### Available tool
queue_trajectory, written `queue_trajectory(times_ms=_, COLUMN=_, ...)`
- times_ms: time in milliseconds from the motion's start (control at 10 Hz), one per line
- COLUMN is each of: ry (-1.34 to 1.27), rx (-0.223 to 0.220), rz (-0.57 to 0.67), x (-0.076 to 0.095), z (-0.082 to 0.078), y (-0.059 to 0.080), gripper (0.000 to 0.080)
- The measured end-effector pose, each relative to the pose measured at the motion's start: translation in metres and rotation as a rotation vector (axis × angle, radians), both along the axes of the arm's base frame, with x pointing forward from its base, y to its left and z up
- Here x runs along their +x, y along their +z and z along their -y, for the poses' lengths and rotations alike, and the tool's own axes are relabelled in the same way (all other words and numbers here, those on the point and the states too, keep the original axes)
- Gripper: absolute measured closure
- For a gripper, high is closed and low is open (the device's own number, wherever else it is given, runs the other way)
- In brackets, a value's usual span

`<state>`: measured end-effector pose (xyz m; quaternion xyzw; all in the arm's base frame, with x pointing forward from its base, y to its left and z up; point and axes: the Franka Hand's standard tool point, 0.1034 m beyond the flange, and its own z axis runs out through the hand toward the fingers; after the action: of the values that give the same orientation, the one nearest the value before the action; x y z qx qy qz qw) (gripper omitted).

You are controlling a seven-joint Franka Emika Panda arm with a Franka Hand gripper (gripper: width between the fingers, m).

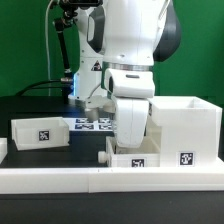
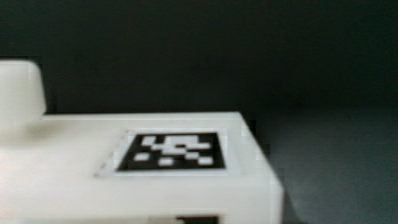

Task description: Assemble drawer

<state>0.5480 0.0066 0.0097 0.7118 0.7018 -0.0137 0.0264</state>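
Drawer, unassembled, three white plastic pieces on a black table (image 1: 30,108). Item 1: one tall open-topped shell (image 1: 185,128) at the exterior view's right. Item 2: one shallow tray (image 1: 40,133) at the exterior view's left, well apart from the shell. Item 3: one second tray (image 1: 137,158) just beside the shell, against the long white rail (image 1: 60,180). Each piece shows at least one black-and-white square tag, no legible writing. One marker board (image 1: 93,123) lies behind, several tags. One gripper (image 1: 130,140) hangs at the second tray; its fingers are hidden, so their spread and hold cannot be told. The wrist view shows one tagged white surface (image 2: 175,150) close up.
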Motion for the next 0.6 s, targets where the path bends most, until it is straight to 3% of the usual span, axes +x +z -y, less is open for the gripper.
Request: queue_trajectory(times_ms=600, ry=0.018, rx=-0.010, rz=-0.008, x=-0.0005, z=-0.0011, y=-0.0004, gripper=0.0758)
